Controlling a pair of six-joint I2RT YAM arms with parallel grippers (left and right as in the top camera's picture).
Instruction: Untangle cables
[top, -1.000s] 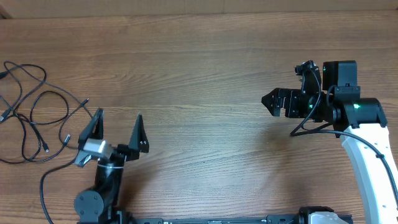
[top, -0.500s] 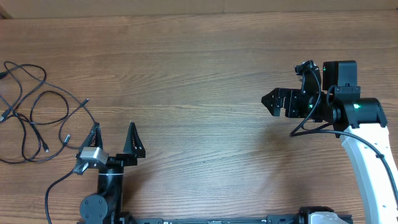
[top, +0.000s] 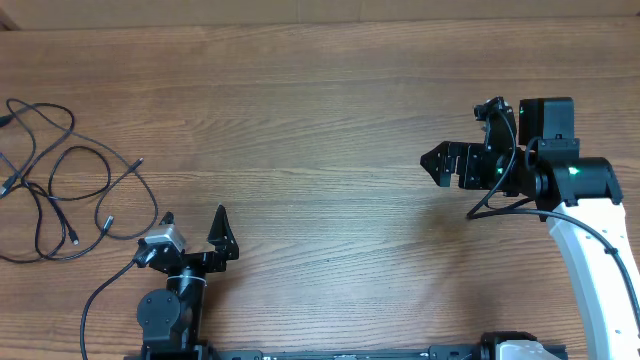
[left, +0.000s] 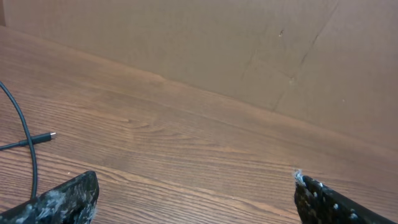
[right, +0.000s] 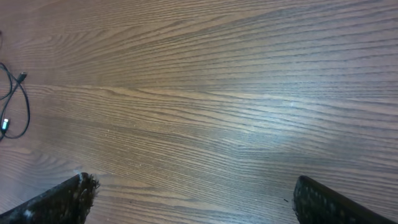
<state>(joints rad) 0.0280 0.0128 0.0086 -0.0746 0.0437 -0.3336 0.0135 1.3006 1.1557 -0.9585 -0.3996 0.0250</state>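
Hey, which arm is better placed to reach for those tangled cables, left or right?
Left, probably. The left claw is open and sits just beside the cables on the table's left side. The right claw, also open, is far across the table.

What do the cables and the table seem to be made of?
Cables: thin, black, matte, bending in loose loops, so probably rubber or plastic sheathing; a plug tip looks metallic. Table: brown with visible grain and slight sheen, wood or wood-look laminate.
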